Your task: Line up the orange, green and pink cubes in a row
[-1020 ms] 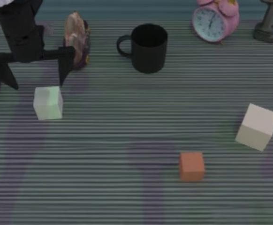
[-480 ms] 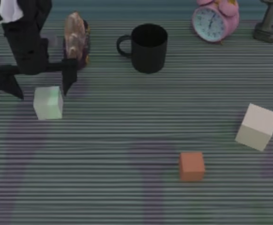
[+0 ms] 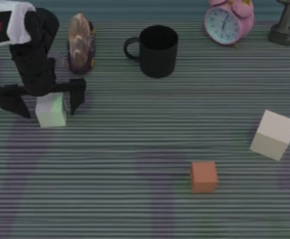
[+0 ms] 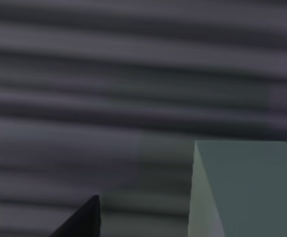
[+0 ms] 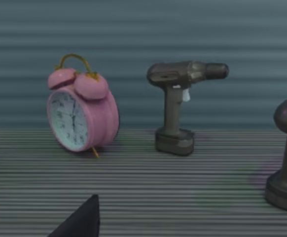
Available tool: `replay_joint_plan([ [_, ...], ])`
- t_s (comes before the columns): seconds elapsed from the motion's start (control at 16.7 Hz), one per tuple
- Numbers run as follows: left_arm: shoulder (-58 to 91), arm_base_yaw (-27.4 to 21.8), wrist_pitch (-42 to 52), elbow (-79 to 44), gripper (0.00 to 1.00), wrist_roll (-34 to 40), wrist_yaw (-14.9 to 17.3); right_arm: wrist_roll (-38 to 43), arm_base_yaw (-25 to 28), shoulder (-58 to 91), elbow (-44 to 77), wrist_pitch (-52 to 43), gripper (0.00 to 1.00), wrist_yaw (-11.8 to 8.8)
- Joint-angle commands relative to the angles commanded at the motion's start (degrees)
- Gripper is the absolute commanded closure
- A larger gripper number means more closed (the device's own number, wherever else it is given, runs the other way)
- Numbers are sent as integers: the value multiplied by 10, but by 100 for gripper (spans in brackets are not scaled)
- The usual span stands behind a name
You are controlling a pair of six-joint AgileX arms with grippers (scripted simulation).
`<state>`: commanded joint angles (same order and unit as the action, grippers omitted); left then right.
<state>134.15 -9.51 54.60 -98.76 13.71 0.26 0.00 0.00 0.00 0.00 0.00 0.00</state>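
Note:
The green cube (image 3: 51, 113) sits at the table's left, and my left gripper (image 3: 50, 113) stands open over it, one dark finger on each side with gaps showing. The left wrist view has the green cube (image 4: 247, 190) close up beside one fingertip (image 4: 88, 219), apart from it. Toward the front, right of centre, lies the small orange cube (image 3: 204, 176). The pink cube (image 3: 273, 134) rests near the right edge, turned at an angle. My right gripper is outside the top view; one fingertip (image 5: 87, 217) shows in the right wrist view, with nothing held.
A black mug (image 3: 157, 51) stands at the back centre, with a brownish upright object (image 3: 80, 42) just behind my left gripper. Further back right are a pink alarm clock (image 3: 228, 21) and a grey drill (image 3: 284, 25). Another grey drill (image 5: 175, 106) stands beside the clock.
My left gripper has moved toward the table's front and down, so its open fingers now straddle the green cube. None of the cubes has moved.

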Motion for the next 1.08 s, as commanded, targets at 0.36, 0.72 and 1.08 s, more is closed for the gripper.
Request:
replay_joint_plan([
  [0.36, 0, 0, 0, 0, 38, 0, 0, 0, 0, 0, 0, 0, 0, 0],
  [0.72, 0, 0, 0, 0, 83, 0, 0, 0, 0, 0, 0, 0, 0, 0],
  [1.08, 0, 0, 0, 0, 100, 0, 0, 0, 0, 0, 0, 0, 0, 0],
])
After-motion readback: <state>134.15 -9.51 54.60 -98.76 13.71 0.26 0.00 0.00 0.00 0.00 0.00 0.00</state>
